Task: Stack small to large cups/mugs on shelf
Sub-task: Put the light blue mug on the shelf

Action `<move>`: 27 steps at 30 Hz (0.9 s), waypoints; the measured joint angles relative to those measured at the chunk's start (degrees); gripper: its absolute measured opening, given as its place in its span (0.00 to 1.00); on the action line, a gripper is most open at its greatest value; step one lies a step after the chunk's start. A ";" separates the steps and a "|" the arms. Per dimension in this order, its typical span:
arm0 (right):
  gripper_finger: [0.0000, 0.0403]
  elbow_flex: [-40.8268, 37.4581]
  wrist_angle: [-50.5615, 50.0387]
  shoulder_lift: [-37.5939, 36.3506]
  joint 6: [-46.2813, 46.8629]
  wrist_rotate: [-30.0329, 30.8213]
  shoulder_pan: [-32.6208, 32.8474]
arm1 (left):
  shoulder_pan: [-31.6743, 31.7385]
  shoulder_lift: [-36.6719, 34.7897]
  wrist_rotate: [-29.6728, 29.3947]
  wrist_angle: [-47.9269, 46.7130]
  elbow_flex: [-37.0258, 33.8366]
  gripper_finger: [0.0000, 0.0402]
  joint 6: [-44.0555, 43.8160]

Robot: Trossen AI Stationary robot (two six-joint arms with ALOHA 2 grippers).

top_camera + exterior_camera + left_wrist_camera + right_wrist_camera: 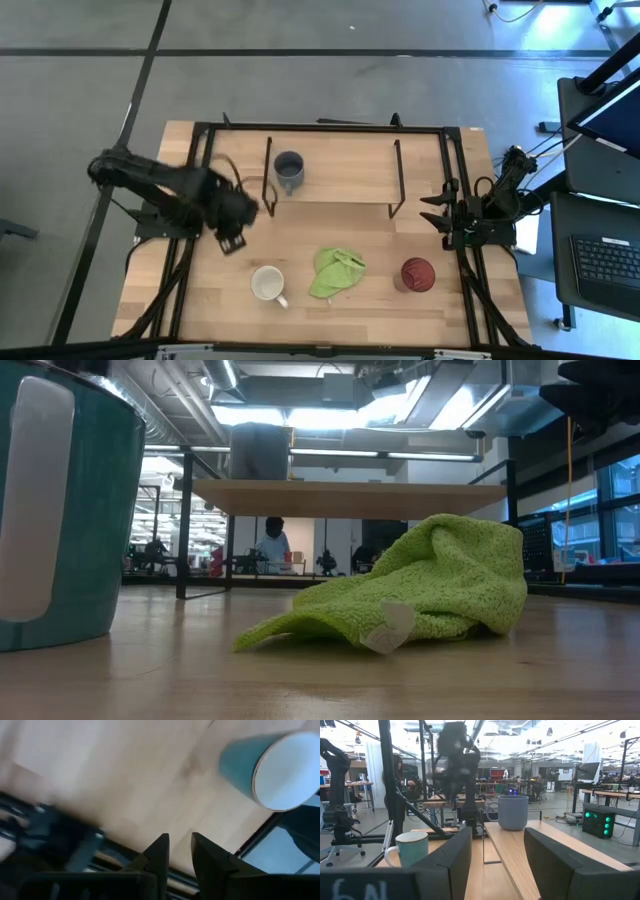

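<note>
Approach matters here: the left tool (pixel 232 240), fingers nearly pressed together and empty, should spread and drop over the rim of the white handled mug (pixel 267 284) on the desk (pixel 300 225), clear of its handle. That mug stands upright, long axis vertical, handle pointing toward the desk's front-right; the small blue-grey mug (pixel 289 170) already sits upright on the light-wood wire-legged shelf (pixel 340 168), and the right tool (pixel 435 214) waits spread and empty at the desk's right edge.

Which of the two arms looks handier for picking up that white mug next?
The left, probably. Its left gripper hangs just up-table of the white mug, which its wrist view already sees. The right gripper waits at the table's right edge, beyond the green cloth.
</note>
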 joint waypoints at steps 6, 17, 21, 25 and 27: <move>0.45 0.00 -0.01 0.02 0.00 0.00 0.00 | -10.20 2.55 -2.80 14.30 -2.74 0.24 -13.49; 0.45 0.00 0.00 0.00 0.01 0.00 0.00 | -18.23 8.30 -9.27 19.96 -2.74 0.26 -33.94; 0.45 0.00 0.01 0.02 0.02 0.00 -0.02 | -19.36 12.64 -8.86 21.86 -2.74 0.26 -35.76; 0.45 0.00 -0.01 0.01 0.00 0.00 0.00 | -19.50 15.93 -9.99 22.17 -2.77 0.26 -37.81; 0.45 0.00 -0.01 0.00 0.00 0.00 0.00 | -19.50 16.81 -10.35 23.93 -2.77 0.26 -38.56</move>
